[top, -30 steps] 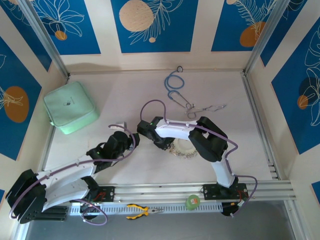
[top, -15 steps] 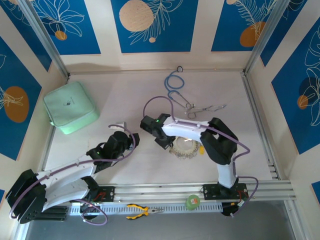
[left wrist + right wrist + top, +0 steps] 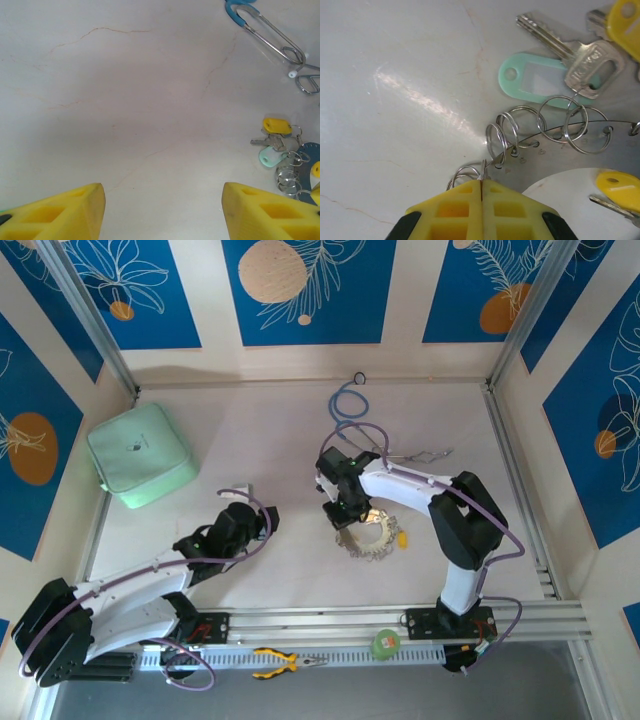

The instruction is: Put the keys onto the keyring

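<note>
Mint-green pouch [image 3: 140,453]: lies at the far left of the table [image 3: 230,430], close to the left side rail and well apart from both arms.
Left gripper [image 3: 162,200]: the yellow fingers [image 3: 75,210] stand well apart with only bare table between them; they hold and touch nothing.
Room ahead of the left gripper: pale marbled tabletop runs clear from the fingers to the back wall, with the pouch off to one side.
Right gripper [image 3: 481,192]: the yellow pads are pressed flat together on the near rim of the keyring [image 3: 560,150]; a thin sliver of metal shows in the seam, just beside a small wire loop [image 3: 467,175].
Keyring: sits near the table's middle, low and to the right of the right gripper [image 3: 347,520] in the top view, between that arm's wrist and elbow.
Keys [image 3: 580,55]: a silver key rests over a pale green tag [image 3: 535,80] beyond the ring's rim; yellow tags [image 3: 625,20] lie at the right, and a row of small split rings [image 3: 505,137] hangs through the rim's holes.
Blue looped tube [image 3: 348,405]: lies behind the keyring toward the back wall, a tiny black ring [image 3: 359,378] just beyond it.
Right edge: bare table separates the arm from the right side rail [image 3: 520,500].
Near edge: yellow-handled pliers [image 3: 285,662] lie on the front rail between the two arm bases.
</note>
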Robot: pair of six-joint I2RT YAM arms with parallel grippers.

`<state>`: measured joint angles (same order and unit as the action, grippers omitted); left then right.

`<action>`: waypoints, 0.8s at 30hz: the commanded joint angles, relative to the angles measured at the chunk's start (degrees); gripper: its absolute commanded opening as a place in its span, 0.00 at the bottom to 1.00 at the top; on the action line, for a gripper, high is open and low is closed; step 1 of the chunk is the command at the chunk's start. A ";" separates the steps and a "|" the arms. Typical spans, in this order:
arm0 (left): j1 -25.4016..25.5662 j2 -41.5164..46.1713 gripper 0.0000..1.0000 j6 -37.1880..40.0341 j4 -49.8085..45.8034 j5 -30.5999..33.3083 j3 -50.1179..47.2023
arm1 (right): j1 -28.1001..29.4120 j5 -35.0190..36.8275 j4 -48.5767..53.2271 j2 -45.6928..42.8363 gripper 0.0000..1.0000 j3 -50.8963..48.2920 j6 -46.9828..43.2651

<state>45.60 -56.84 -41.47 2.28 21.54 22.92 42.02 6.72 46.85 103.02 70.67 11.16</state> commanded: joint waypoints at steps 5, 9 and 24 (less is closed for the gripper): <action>-0.21 -0.46 0.63 1.40 0.00 0.77 1.24 | -0.83 -4.28 -1.68 2.17 0.00 -0.75 -1.30; -0.31 -0.57 0.63 1.38 0.17 0.81 1.25 | -0.89 -3.44 -1.72 3.13 0.00 -0.69 -1.35; -0.27 -0.48 0.63 1.40 -0.24 1.20 1.25 | -0.80 -4.58 -1.96 4.64 0.14 0.08 -1.31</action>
<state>45.60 -57.49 -41.45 2.28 21.56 22.94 41.23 4.16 44.29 106.65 70.48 10.48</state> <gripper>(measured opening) 0.631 0.134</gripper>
